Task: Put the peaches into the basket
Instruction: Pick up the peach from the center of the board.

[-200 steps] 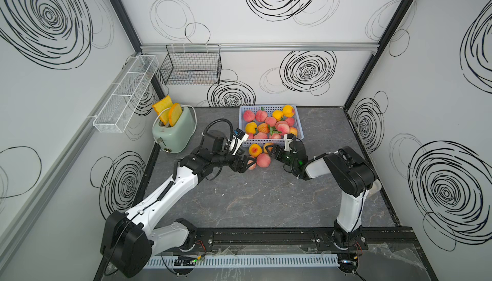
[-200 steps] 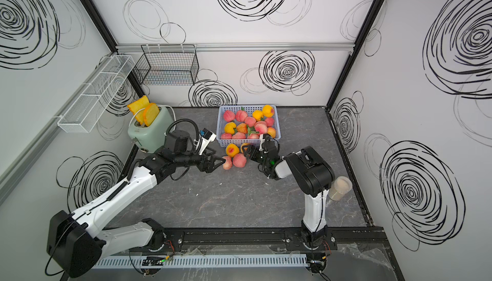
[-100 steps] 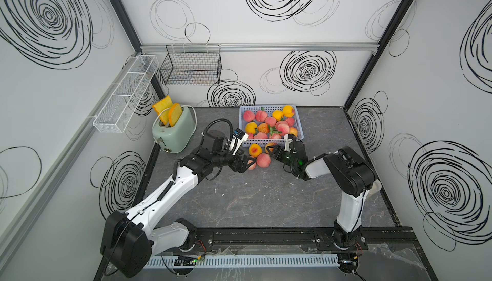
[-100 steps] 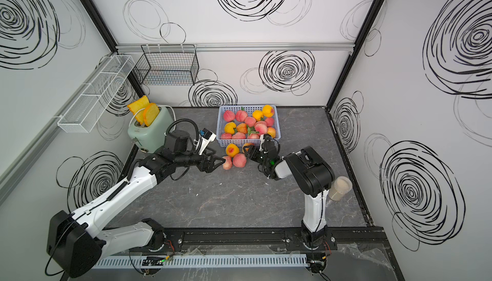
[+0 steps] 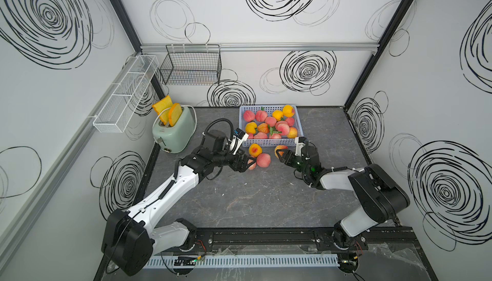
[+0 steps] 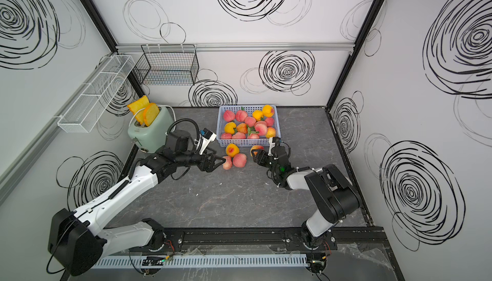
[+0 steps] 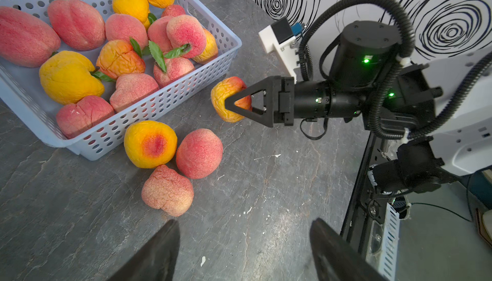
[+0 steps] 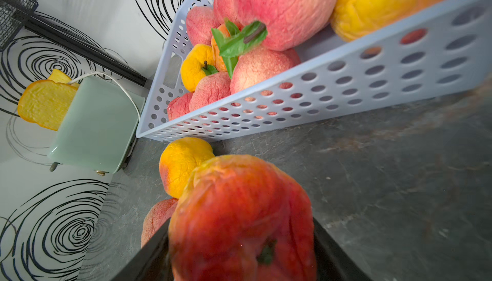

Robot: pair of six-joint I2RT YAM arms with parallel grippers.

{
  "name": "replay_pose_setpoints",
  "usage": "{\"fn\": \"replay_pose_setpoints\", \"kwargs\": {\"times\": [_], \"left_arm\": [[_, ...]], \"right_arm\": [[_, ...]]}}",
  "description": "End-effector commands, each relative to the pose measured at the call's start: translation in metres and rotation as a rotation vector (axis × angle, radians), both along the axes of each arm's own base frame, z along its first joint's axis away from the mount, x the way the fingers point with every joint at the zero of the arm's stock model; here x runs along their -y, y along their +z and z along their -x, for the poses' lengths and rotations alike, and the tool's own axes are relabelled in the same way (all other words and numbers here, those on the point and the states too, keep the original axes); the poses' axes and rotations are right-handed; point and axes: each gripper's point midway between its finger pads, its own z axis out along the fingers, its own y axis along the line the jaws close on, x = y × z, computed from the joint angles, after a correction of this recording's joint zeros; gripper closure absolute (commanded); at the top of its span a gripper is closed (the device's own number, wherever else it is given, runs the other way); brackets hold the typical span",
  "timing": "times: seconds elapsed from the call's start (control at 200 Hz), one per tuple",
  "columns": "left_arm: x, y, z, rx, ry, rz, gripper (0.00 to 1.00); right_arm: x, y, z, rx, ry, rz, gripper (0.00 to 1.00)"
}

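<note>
Peaches [image 5: 270,121] fill the basket [image 5: 270,141] at the far middle of the table [image 5: 253,199]. The right gripper [image 5: 279,154] is clenched on a red peach [image 8: 239,213] just in front of the basket's near wall. The left gripper [image 5: 247,163] is released, jaws spread, with a pale peach [image 7: 167,190] on the table at their tips. A yellow peach [image 7: 150,144] and a pink peach [image 7: 199,153] lie bunched against it.

Peaches [image 5: 263,160] before basket [image 5: 271,142], toaster [image 5: 174,133] left.
</note>
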Motion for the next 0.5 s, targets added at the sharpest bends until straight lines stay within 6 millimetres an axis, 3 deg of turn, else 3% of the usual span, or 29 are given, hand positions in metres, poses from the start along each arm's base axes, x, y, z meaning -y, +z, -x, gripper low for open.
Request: {"fn": "replay_pose_setpoints", "kwargs": {"times": [0.0, 0.22, 0.495], "left_arm": [[-0.003, 0.001, -0.012, 0.017, 0.025, 0.015, 0.19], [-0.008, 0.003, -0.019, 0.013, 0.043, 0.035, 0.19], [-0.008, -0.001, -0.022, -0.008, 0.04, 0.045, 0.19]], "right_arm": [[0.015, 0.008, 0.006, 0.027, -0.015, 0.055, 0.33], [0.032, 0.044, 0.0, 0.123, -0.028, 0.12, 0.34], [0.05, 0.081, -0.031, 0.231, -0.068, 0.184, 0.34]]}}
